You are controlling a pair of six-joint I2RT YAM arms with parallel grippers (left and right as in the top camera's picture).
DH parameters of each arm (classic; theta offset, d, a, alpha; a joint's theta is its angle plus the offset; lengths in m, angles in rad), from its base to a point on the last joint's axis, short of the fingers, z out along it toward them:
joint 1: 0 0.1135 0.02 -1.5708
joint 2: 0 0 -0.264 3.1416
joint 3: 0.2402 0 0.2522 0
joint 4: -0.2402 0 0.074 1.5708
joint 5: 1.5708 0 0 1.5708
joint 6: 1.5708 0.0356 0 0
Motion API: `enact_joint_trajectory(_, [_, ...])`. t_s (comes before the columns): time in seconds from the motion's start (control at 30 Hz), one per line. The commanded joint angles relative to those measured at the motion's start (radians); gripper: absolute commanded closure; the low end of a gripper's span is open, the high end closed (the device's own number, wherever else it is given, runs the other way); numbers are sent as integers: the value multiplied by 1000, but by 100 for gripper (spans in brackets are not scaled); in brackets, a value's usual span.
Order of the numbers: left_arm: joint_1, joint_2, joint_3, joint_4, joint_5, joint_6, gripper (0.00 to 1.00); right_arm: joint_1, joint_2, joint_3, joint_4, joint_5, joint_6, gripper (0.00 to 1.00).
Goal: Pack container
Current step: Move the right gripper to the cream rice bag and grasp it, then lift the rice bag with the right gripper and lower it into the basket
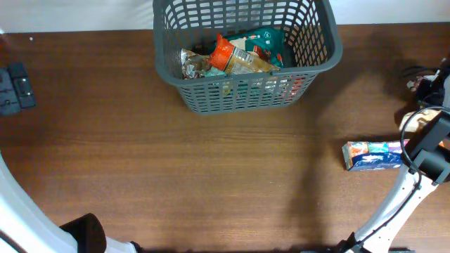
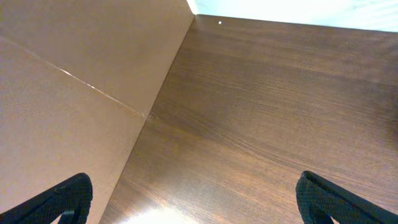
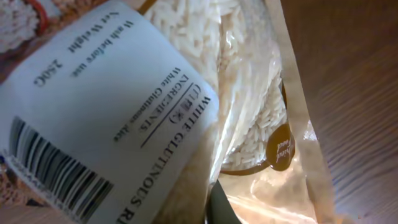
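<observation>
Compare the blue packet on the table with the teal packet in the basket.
Place: the blue packet lies on bare table by the right arm; the teal packet sits inside the container. Exposure: the blue packet lies alone, while the teal packet is piled with other items. Both are printed packets, far smaller than the container.

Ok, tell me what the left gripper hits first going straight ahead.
Most likely the bare wooden table: the left gripper, open, points down at it with nothing between. The brown panel stands off to its left. Distance is unclear.
</observation>
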Motion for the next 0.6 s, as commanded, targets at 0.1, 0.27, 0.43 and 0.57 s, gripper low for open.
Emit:
enact_joint_trajectory(0.1, [5, -10, 5, 0, 4, -16, 1, -3, -25, 139, -100, -431, 123, 96])
enact_joint_trajectory(0.27, [5, -10, 5, 0, 3, -16, 1, -3, -87, 383, -183, -740, 197, 96])
enact_joint_trajectory(0.43, [5, -10, 5, 0, 3, -16, 1, 5, -155, 722, -188, -979, 306, 96])
enact_joint_trajectory(0.57, [5, -10, 5, 0, 3, -16, 1, 74, -283, 806, -107, -1138, 325, 96])
